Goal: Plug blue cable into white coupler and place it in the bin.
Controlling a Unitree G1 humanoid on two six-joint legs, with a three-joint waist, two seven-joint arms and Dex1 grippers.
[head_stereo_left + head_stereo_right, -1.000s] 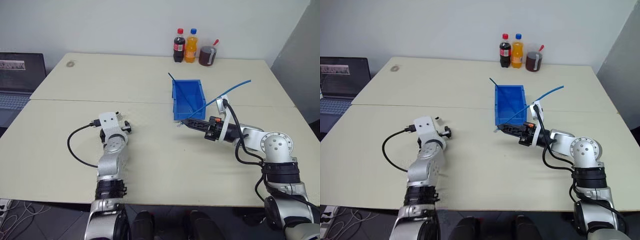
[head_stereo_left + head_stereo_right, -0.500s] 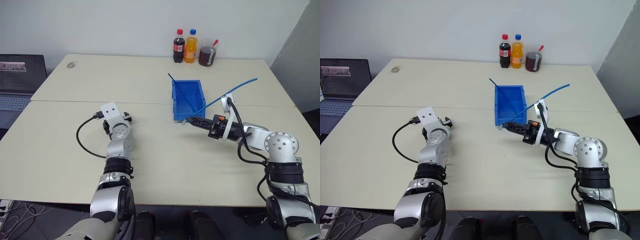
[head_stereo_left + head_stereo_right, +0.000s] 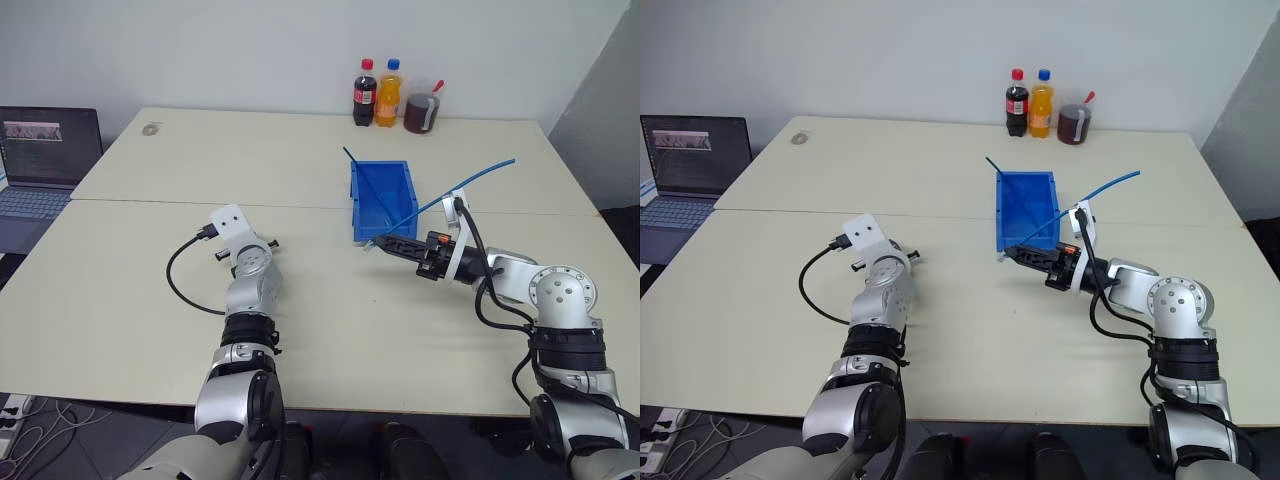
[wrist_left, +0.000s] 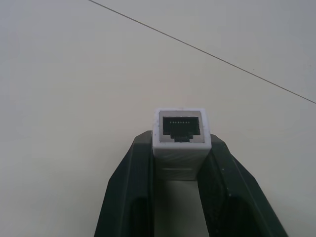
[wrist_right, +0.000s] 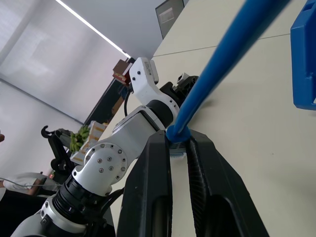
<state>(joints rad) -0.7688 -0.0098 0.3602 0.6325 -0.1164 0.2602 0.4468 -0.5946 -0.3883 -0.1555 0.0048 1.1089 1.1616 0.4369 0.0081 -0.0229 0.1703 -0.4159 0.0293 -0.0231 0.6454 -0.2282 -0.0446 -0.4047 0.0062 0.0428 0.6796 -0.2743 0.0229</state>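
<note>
The white coupler (image 4: 181, 129) sits pinched between my left gripper's (image 4: 180, 148) two fingers, its dark socket face turned up toward the wrist camera. In the eye views that gripper (image 3: 270, 243) hovers over the table left of the bin (image 3: 356, 205). My right gripper (image 5: 177, 140) is shut on the blue cable (image 5: 222, 64) just behind its clear plug (image 5: 177, 149). It (image 3: 381, 242) is held level by the bin's near left corner, pointing toward the left hand. The cable (image 3: 480, 172) trails up and away to the right.
A shorter, darker blue cable (image 3: 366, 183) lies in the bin and sticks out over its far rim. Two bottles (image 3: 377, 92) and a cup (image 3: 420, 110) stand at the table's far edge. An open laptop (image 3: 40, 160) sits at far left.
My left arm has swung forward and toward the table's middle. The right arm keeps the cable where it was. The camera has shifted slightly.
</note>
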